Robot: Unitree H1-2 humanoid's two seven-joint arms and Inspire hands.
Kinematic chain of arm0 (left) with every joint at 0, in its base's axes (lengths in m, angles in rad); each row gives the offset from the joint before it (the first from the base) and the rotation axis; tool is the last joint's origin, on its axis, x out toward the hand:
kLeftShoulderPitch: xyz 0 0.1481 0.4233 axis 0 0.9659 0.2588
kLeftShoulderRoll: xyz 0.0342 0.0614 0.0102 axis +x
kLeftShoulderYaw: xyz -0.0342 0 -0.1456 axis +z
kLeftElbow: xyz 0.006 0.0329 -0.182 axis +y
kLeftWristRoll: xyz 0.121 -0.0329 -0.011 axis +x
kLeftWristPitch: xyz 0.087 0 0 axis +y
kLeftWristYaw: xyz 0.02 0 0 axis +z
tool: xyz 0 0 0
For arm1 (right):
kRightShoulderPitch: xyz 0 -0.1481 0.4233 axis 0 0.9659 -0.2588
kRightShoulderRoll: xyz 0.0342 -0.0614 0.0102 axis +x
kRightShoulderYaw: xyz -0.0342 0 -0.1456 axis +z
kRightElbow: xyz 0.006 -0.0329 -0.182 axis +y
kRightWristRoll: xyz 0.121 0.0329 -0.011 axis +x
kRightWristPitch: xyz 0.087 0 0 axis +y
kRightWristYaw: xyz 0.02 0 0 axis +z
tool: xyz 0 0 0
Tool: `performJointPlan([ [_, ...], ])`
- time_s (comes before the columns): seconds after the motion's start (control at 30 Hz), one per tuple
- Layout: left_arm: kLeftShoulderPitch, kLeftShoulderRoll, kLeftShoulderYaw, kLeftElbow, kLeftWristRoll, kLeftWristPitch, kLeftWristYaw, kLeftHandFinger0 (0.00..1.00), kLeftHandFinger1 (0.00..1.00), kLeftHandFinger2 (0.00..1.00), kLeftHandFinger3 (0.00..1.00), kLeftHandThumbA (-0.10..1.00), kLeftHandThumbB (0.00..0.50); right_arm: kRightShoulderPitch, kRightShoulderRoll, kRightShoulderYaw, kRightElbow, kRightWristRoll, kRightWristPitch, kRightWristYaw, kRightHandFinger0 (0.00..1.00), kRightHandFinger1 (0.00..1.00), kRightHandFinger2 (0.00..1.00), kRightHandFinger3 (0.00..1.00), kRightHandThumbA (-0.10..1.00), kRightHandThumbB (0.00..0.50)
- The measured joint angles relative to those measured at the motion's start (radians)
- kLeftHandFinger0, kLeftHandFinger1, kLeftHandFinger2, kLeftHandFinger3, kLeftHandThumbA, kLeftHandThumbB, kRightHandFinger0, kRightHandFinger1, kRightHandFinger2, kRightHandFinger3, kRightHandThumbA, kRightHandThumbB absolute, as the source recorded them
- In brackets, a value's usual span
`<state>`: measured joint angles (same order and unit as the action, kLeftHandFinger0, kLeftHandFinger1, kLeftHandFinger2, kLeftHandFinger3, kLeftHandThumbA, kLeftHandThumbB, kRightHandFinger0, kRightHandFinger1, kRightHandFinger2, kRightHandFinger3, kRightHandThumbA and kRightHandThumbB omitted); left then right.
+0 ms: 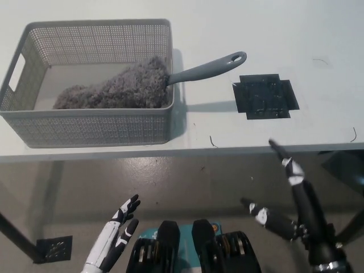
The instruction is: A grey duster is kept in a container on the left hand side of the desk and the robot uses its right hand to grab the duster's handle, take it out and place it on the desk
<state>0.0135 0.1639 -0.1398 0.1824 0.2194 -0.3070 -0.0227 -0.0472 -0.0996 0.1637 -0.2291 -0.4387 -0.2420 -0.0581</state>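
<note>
Bright, even light is spreading over the pale desk (296,40), washing its top almost flat without hard glare. The basket (85,128) is casting a soft shadow to its right, and the duster handle (207,68) is throwing a faint one toward the near edge. The floor (187,176) beneath is showing dimmer. Details are looking fairly sharp, softening slightly along the bottom.

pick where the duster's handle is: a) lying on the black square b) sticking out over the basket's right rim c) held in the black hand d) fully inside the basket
b: the duster has its head in the basket and its handle pokes out over the right rim; the right hand and left hand are open, below the desk edge.
</note>
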Motion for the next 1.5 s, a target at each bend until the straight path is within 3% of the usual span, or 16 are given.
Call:
performJointPlan([
  [0.2, 0.0, 0.0, 0.0, 0.003, 0.008, 0.0, 0.0, 1.0, 1.0, 1.0, 1.0, 1.0, 0.164, -0.175, -0.014, -0.034, -0.171, -0.09, 0.086, 0.099, 1.0, 1.0, 1.0, 1.0, 0.83, 0.447],
  [0.37, 0.0, 0.0, -0.001, 0.004, 0.01, 0.0, 0.0, 1.0, 1.0, 1.0, 1.0, 1.0, 0.157, -0.376, -0.021, -0.04, -0.252, -0.175, 0.145, 0.201, 1.0, 1.0, 1.0, 1.0, 0.8, 0.5],
  [0.43, 0.0, 0.0, -0.001, 0.005, 0.011, 0.0, 0.0, 1.0, 1.0, 1.0, 1.0, 1.0, 0.159, -0.438, -0.024, -0.038, -0.263, -0.204, 0.164, 0.24, 1.0, 1.0, 1.0, 1.0, 0.89, 0.5],
  [0.6, 0.0, 0.0, -0.002, 0.005, 0.012, 0.0, 0.0, 1.0, 1.0, 1.0, 1.0, 1.0, 0.147, -0.579, -0.026, -0.02, -0.257, -0.293, 0.213, 0.345, 1.0, 1.0, 1.0, 1.0, 0.94, 0.5],
  [0.73, 0.0, 0.0, -0.003, 0.006, 0.013, -0.002, 0.0, 1.0, 1.0, 1.0, 1.0, 1.0, 0.131, -0.683, -0.026, 0.015, -0.207, -0.374, 0.253, 0.431, 1.0, 1.0, 1.0, 1.0, 0.97, 0.5],
  [0.87, 0.0, 0.0, -0.005, 0.007, 0.013, -0.004, 0.0, 1.0, 1.0, 1.0, 1.0, 1.0, 0.147, -0.751, -0.025, 0.056, -0.134, -0.444, 0.285, 0.497, 1.0, 1.0, 1.0, 1.0, 0.93, 0.5],
  [1.1, -0.001, 0.005, -0.012, 0.007, 0.019, -0.012, -0.001, 1.0, 1.0, 1.0, 1.0, 1.0, 0.126, -0.833, -0.01, 0.146, 0.054, -0.581, 0.369, 0.634, 1.0, 1.0, 1.0, 1.0, 0.9, 0.5],
  [1.5, -0.004, 0.043, -0.024, 0.004, 0.04, -0.079, -0.002, 1.0, 1.0, 1.0, 1.0, 1.0, 0.127, -0.913, 0.014, 0.219, 0.333, -0.725, 0.579, 0.827, 1.0, 1.0, 1.0, 1.0, 0.94, 0.5],
])
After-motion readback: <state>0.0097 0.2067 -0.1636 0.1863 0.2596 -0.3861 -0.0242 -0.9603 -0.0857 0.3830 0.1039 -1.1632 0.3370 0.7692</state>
